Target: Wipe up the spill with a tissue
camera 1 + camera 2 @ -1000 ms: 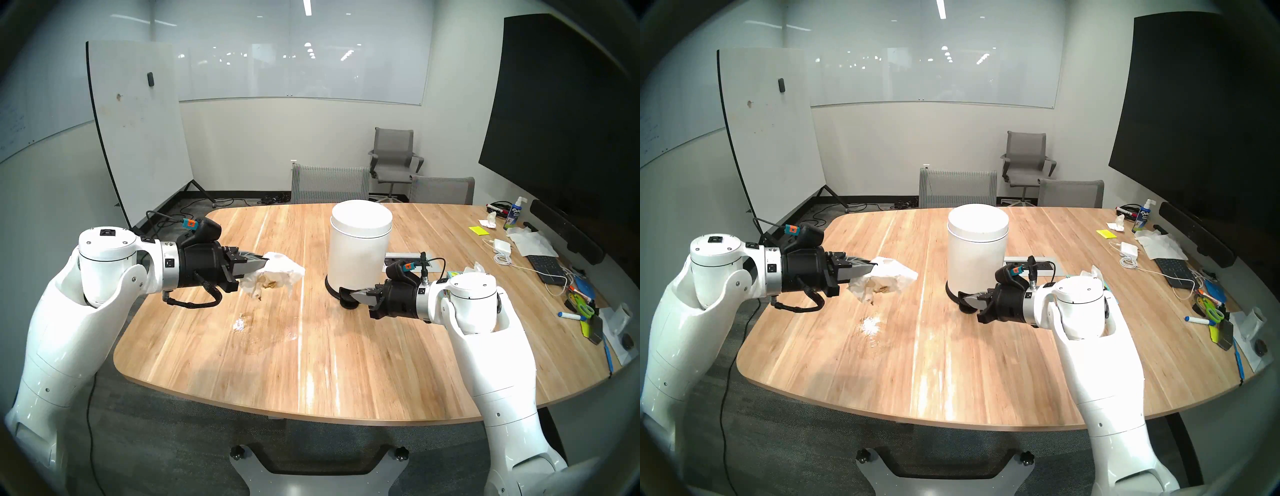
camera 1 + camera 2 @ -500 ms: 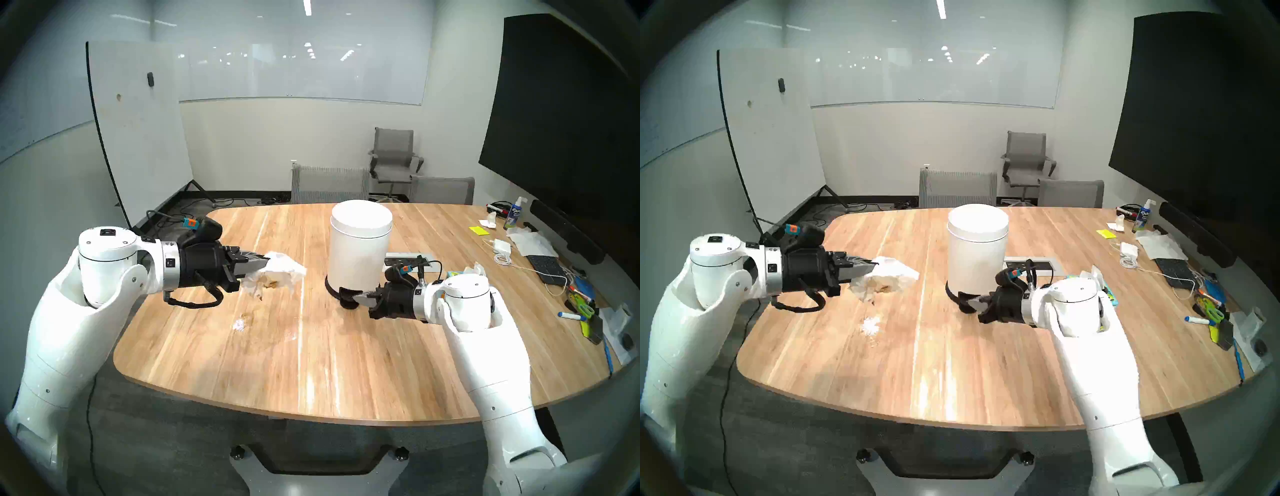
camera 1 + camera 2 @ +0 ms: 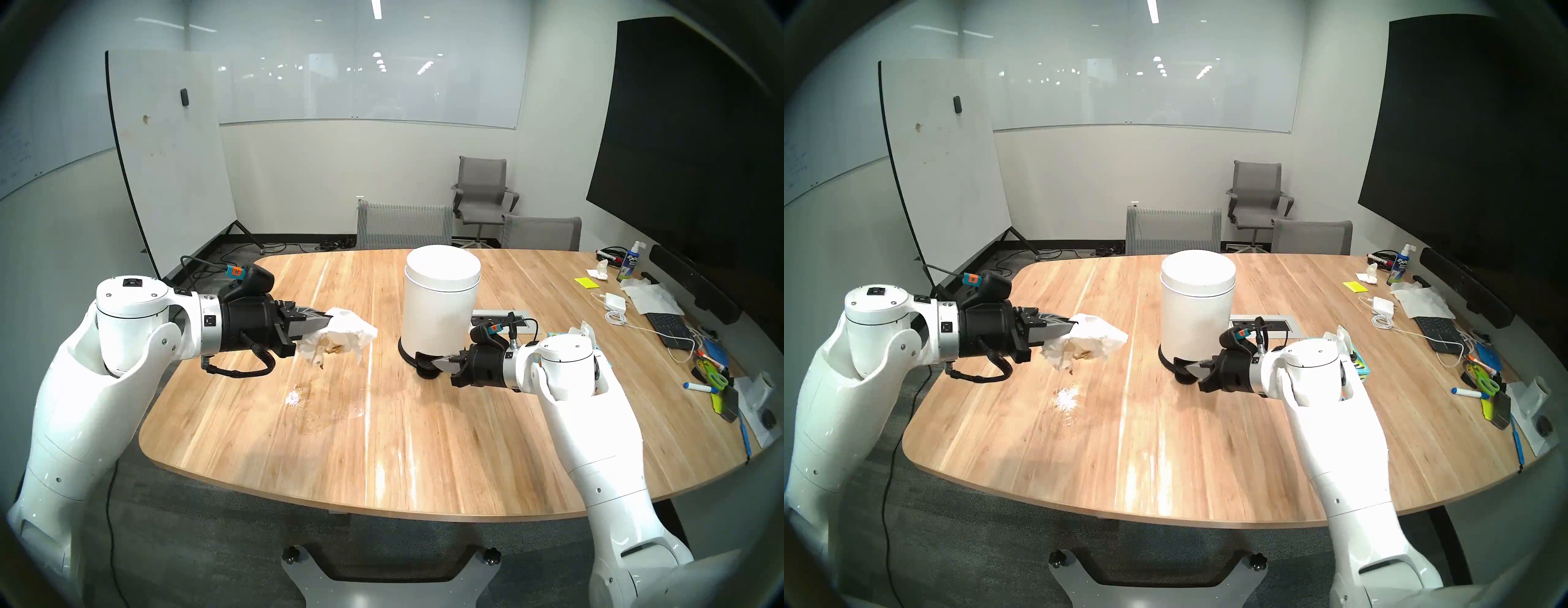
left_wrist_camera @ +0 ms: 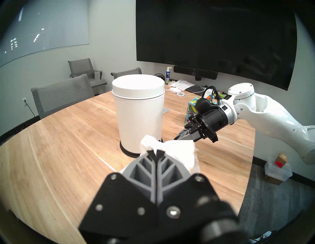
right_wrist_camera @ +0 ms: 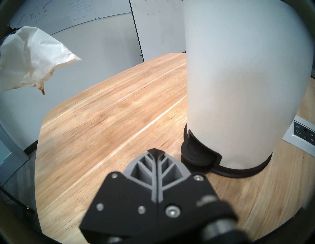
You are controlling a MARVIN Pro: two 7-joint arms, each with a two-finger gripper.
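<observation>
left end effector [image 4: 155,151] clamps tissue [image 4: 177,150] | white bin [image 4: 138,115] behind

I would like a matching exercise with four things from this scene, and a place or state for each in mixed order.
Things:
1. tissue
2. bin
3. right gripper
4. spill

Places or states:
A. lid closed
B. shut, empty, at the bin's pedal
C. stained, held above the table by the left gripper
D. wet smear on the wood

Pairs: 1-C, 2-A, 3-B, 4-D

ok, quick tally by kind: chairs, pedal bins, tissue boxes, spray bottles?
chairs: 3
pedal bin: 1
tissue box: 1
spray bottle: 1
Total: 6
</observation>
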